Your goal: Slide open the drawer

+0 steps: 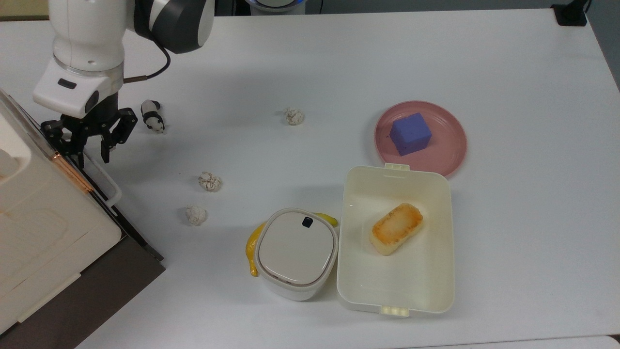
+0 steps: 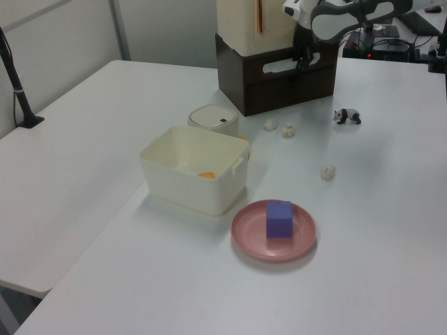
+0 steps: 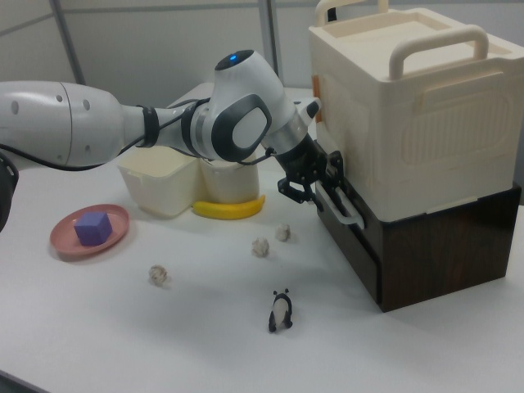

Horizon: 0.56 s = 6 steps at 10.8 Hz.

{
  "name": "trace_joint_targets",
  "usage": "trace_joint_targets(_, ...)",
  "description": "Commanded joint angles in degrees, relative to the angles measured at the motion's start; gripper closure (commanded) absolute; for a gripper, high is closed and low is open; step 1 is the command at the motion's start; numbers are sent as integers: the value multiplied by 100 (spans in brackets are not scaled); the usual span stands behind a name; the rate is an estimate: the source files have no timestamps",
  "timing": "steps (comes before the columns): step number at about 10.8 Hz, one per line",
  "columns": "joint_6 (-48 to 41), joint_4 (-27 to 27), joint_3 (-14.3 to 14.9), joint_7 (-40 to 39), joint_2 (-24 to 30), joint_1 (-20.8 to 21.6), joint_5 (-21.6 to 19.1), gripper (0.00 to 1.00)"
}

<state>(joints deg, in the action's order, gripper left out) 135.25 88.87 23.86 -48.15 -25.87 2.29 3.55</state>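
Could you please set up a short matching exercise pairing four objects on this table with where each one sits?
Things:
1. purple cube
2. toasted bread
3. banana
4. toy panda

Places:
A. inside the cream lunch box
B. on the bare table near the gripper
C. on the pink plate
D. tucked against the lidded white container

Pairs: 1-C, 2-A, 3-D, 4-B

- No readable text, label, brand, number or sign anywhere in the top, left or right views.
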Motion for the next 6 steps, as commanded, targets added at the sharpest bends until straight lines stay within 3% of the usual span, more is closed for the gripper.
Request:
trace_joint_targets(1, 63, 402, 23, -45, 125, 227, -29, 69)
trace_joint_targets(6, -2024, 412, 5, 104, 1091, 780, -65, 70)
